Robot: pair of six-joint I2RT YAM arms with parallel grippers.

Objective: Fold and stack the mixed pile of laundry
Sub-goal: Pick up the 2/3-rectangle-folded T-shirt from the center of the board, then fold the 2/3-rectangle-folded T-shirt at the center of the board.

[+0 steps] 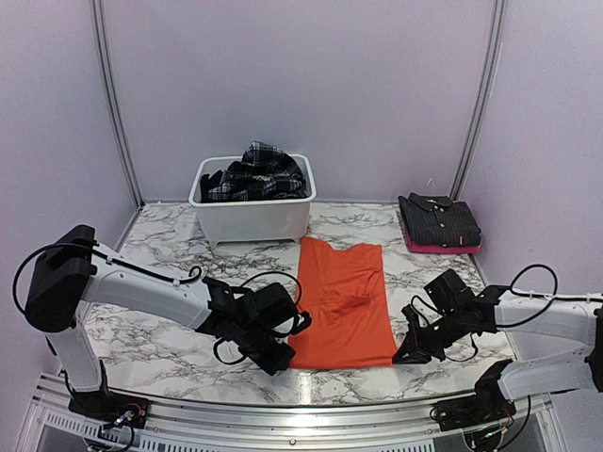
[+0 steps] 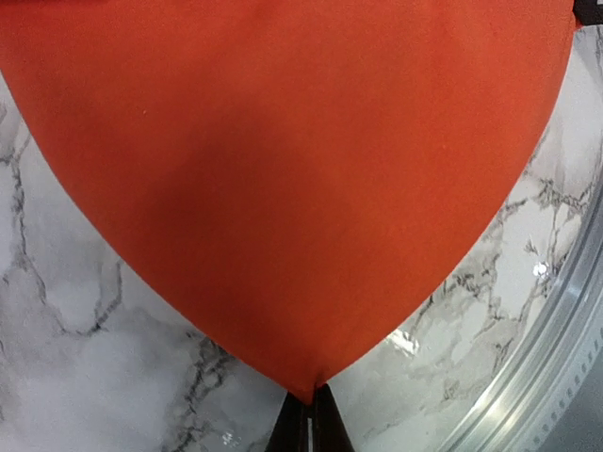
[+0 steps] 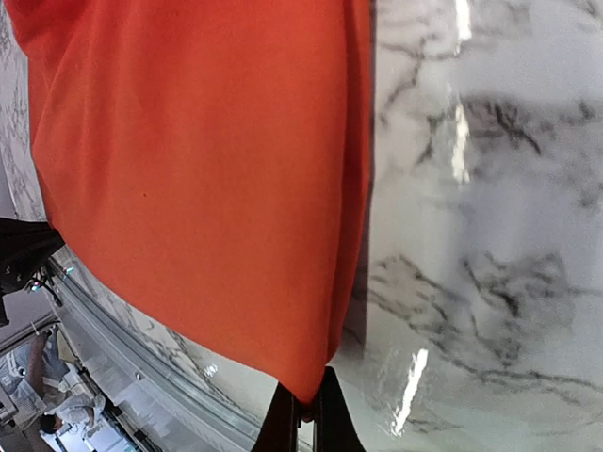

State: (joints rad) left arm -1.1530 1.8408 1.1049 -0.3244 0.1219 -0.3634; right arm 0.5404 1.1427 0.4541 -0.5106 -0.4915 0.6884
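Note:
A bright orange T-shirt (image 1: 343, 301) lies folded lengthwise in the middle of the marble table (image 1: 170, 330). My left gripper (image 1: 285, 360) is shut on its near left corner; in the left wrist view the orange cloth (image 2: 283, 179) runs into the pinched fingertips (image 2: 309, 403). At the near right corner my right gripper (image 1: 403, 358) is shut on the shirt too, the cloth (image 3: 207, 188) caught between its black tips (image 3: 309, 405). A black-and-white plaid garment (image 1: 256, 172) fills the white tub (image 1: 254, 218) at the back.
A folded dark grey garment (image 1: 439, 219) rests on a pink piece at the back right of the table. The metal rail (image 1: 301, 400) of the table's near edge runs just below both grippers. Pale walls close the back and sides.

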